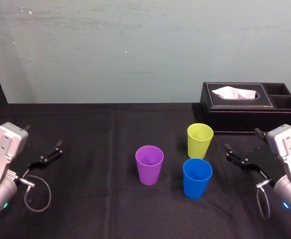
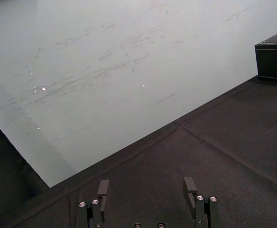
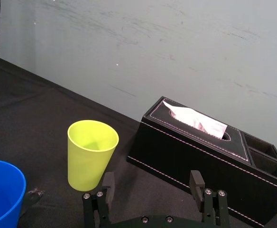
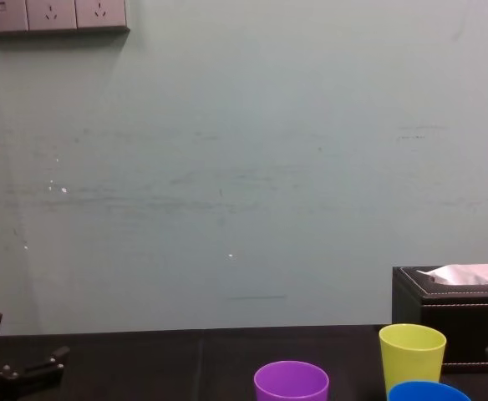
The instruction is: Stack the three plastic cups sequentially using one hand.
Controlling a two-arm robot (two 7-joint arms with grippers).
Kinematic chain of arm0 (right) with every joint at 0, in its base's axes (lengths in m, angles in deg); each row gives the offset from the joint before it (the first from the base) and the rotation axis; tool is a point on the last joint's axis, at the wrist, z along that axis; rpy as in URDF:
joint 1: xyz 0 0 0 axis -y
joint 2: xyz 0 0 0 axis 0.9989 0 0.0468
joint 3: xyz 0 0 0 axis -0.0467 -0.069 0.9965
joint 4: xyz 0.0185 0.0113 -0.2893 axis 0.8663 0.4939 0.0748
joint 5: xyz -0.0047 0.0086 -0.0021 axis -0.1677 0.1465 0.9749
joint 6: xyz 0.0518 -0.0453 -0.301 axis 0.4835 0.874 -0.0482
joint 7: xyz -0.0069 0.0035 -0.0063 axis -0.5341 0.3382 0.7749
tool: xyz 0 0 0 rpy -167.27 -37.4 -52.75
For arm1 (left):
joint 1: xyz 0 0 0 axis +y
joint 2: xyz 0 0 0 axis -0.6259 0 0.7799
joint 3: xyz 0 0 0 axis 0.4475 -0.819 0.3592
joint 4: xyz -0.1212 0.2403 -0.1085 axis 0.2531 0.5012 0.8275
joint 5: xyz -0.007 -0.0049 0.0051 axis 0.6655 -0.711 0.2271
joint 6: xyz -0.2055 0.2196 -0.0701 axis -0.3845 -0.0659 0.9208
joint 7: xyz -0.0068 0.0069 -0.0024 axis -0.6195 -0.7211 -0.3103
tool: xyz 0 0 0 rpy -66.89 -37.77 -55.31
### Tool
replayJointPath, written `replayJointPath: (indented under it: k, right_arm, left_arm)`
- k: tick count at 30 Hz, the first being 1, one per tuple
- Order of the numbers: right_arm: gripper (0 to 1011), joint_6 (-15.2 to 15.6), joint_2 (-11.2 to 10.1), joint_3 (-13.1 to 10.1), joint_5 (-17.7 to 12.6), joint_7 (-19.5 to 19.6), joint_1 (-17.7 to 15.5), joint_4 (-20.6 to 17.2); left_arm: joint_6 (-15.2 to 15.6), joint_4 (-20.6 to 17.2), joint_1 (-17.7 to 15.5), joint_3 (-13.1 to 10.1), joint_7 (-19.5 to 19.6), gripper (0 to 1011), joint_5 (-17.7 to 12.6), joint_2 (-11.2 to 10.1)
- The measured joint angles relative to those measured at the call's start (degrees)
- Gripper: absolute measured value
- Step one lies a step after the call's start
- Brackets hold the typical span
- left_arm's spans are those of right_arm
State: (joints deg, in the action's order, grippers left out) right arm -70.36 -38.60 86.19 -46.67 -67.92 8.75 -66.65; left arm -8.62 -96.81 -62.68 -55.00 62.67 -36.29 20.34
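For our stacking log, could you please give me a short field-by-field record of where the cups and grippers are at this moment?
purple cup: upright, alone, middle of the black table
yellow-green cup: upright, just in front of the tissue box
blue cup: upright, nearest the robot, close to the yellow-green one but apart
stacking: none nested yet
right gripper: open, empty, right of the blue cup
left gripper: open, empty, far left, away from the cups
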Motion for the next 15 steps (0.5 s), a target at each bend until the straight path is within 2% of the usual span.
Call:
replayJointPath:
  k: [15]
  right_arm:
    - [1003, 0.0, 0.0, 0.0, 0.0, 0.0, 0.0, 0.0]
  left_arm:
    - [0.0, 0.0, 0.0, 0.0, 0.0, 1000, 0.0, 0.0]
